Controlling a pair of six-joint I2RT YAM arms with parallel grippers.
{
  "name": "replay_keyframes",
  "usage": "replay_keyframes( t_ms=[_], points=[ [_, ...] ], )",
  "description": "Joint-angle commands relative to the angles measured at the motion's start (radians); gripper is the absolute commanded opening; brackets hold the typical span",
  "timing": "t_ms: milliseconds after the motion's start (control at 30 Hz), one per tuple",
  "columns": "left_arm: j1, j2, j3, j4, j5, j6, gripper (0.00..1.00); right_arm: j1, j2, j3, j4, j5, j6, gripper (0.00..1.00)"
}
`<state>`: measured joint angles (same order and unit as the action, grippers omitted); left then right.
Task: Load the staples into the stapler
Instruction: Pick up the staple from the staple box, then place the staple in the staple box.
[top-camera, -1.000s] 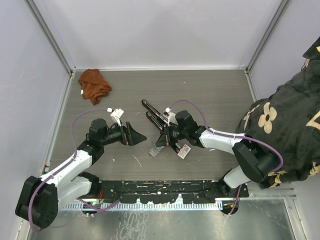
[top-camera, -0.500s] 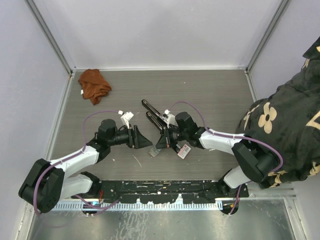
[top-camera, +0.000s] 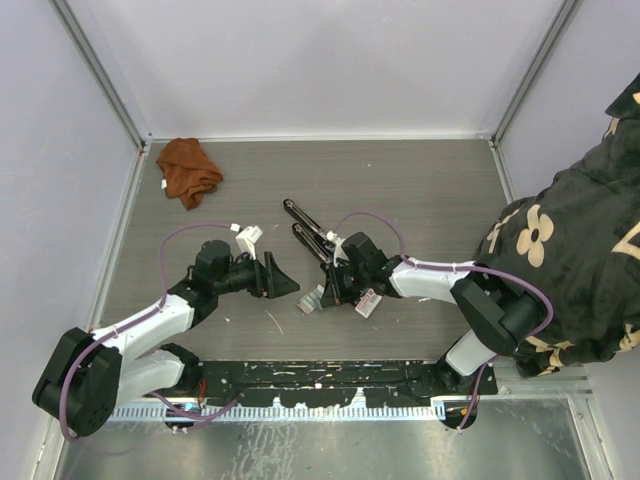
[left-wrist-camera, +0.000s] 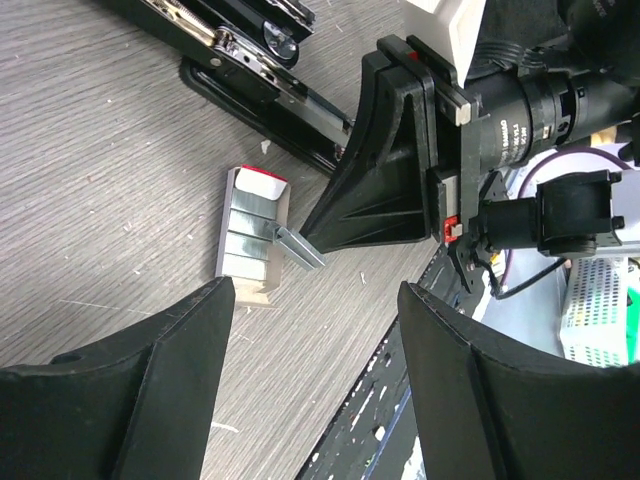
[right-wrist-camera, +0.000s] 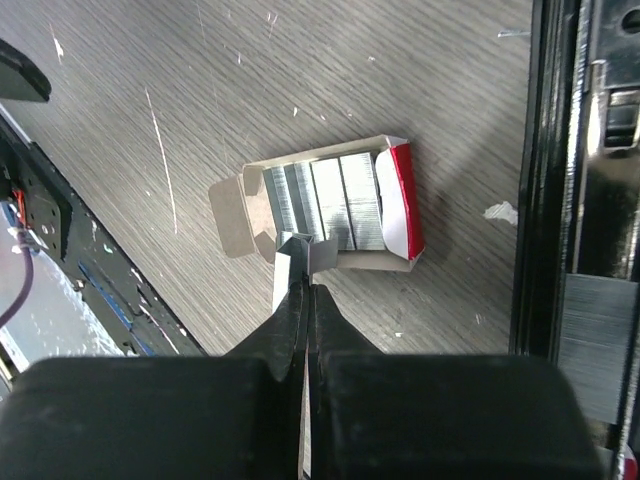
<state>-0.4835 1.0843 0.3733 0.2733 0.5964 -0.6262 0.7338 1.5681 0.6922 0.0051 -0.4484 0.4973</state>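
At the tray (right-wrist-camera: 232, 215) edge, the right pincer (right-wrist-camera: 303, 280) is pinching 1 staple strip (right-wrist-camera: 322, 252); light, brittle, probably needing gentle side pressure.

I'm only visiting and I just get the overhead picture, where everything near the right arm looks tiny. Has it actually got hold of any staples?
Observer: Yes. Its wrist view shows the right tool pinched shut on one staple strip, at the edge of the tray nearest the tool.
Visitor: So is that tray nearly used up?
Observer: No. Several more strips lie side by side inside it.
Visitor: And what is the left arm doing?
Observer: Its wrist view shows the left tool open wide and touching nothing, facing the tray from a little way off.
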Motion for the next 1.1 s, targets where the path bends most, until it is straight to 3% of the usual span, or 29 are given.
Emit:
replay_keyframes(
  t_ms=[0,333,433,567,700,933,1067],
  points=[
    [-0.001,-0.023,0.024,-0.015,-0.021,0.031,0.68,0.020,-0.013,0.037,-0.005,0.031,-0.030,0.01],
    [-0.001,-0.029,0.024,-0.024,-0.035,0.033,0.68,0.033,0.021,0.125,-0.018,0.051,-0.030,0.01],
    [-0.001,-0.033,0.023,-0.033,-0.038,0.038,0.68,0.034,0.036,0.140,-0.055,0.077,-0.043,0.09],
    [-0.001,-0.043,0.023,-0.041,-0.042,0.040,0.69,0.034,0.008,0.139,-0.097,0.133,-0.059,0.29],
    [-0.001,-0.056,0.024,-0.048,-0.048,0.043,0.70,0.033,-0.035,0.141,-0.122,0.174,-0.066,0.37],
    [-0.001,-0.070,0.021,-0.054,-0.057,0.045,0.70,0.046,-0.080,0.151,-0.127,0.209,-0.057,0.38],
    [-0.001,-0.078,0.021,-0.065,-0.066,0.045,0.70,0.106,-0.077,0.191,-0.171,0.324,-0.043,0.34]
  ],
)
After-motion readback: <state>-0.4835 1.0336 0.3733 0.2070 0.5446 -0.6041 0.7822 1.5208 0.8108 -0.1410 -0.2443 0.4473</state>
